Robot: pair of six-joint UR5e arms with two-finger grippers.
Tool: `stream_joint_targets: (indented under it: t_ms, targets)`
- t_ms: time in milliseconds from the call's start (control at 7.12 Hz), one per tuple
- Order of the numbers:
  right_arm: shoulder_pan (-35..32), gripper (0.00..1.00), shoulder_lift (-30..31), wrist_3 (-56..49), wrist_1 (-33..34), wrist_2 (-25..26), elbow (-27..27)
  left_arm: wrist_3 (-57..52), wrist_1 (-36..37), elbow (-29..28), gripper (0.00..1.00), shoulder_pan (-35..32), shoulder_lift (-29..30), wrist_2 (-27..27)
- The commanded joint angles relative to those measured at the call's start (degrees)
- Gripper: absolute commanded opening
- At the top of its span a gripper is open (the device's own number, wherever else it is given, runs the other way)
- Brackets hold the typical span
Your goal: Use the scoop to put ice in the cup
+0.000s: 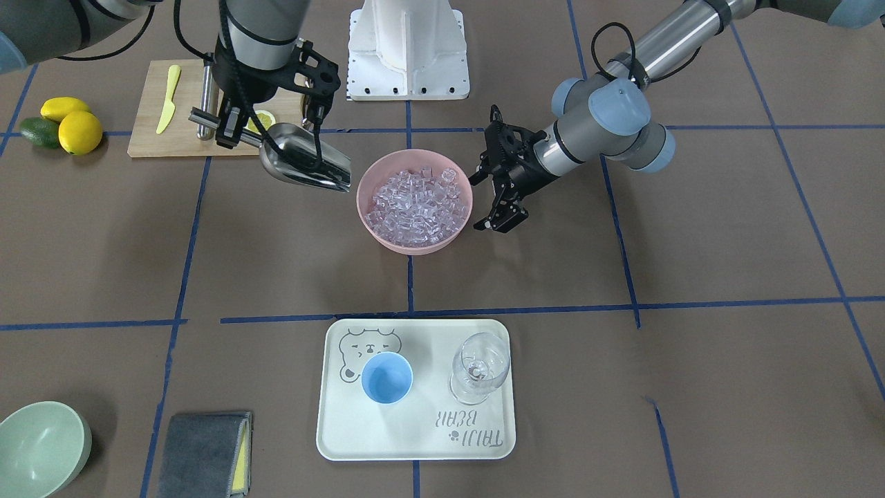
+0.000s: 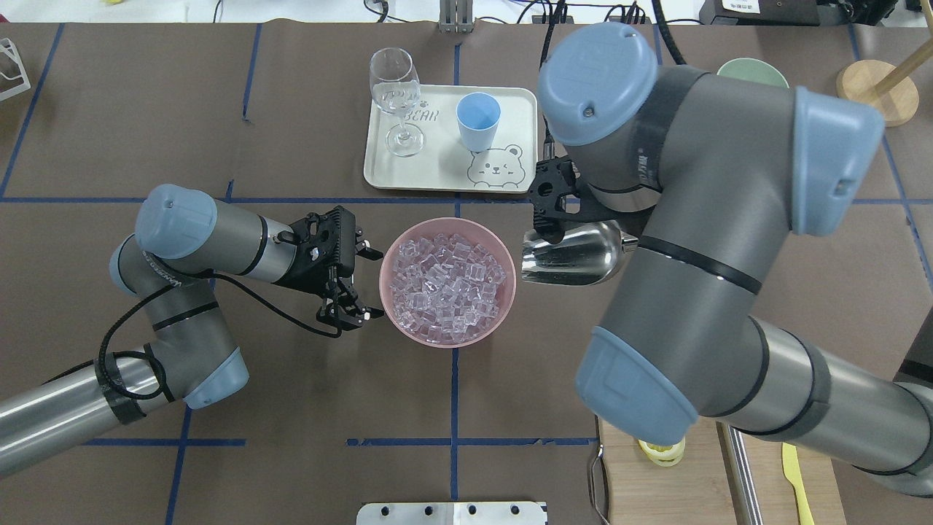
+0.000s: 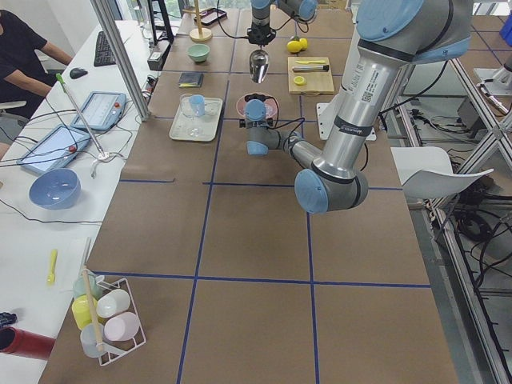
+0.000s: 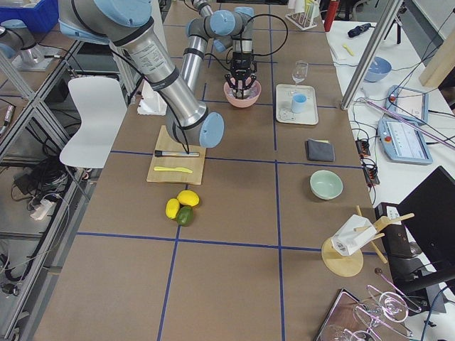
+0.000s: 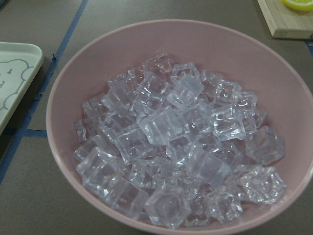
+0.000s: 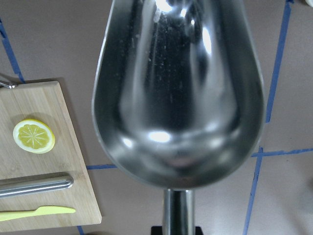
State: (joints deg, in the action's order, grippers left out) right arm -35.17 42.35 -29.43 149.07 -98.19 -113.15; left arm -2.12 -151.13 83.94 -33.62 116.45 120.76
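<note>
The ice (image 5: 181, 142) fills a pink bowl (image 1: 379, 235) at the table's middle, also seen as ice (image 2: 446, 281) in the overhead view. My right gripper (image 1: 231, 128) is shut on the rod handle of the steel scoop (image 1: 304, 162), which hangs tilted just beside the bowl. Its trough (image 6: 178, 93) is empty. My left gripper (image 2: 368, 284) is open with nothing in it, its fingers close to the bowl's other side. The light-blue cup (image 1: 387, 377) stands upright and empty on a cream tray (image 1: 415, 443), apart from both grippers.
A clear wine glass (image 1: 479, 366) stands on the tray beside the cup. A wooden board (image 1: 148, 131) holds a yellow knife (image 1: 168, 97), a steel cylinder and a lemon slice. Lemons (image 1: 79, 131), a green bowl (image 1: 41, 446) and a grey cloth (image 1: 204, 453) lie further out.
</note>
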Motion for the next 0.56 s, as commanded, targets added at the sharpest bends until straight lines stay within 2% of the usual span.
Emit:
stream_joint_targets:
  t_ms: [0,281,421]
  targets:
    - [0.98,0.00,-7.50,-1.68,3.75,3.08,8.08,0.01,-0.13,0.00,0.99,0.13,0.09,0.00]
    - [2.90,0.00,-10.96,-2.12,4.39,4.58,13.64,-0.08,-0.05,0.00,0.99,0.14,0.00,0.00]
    - [3.70,0.00,-11.15,-2.12,4.30,5.72,14.27,-0.08,-0.05,0.00,0.99,0.14,0.00,0.00]
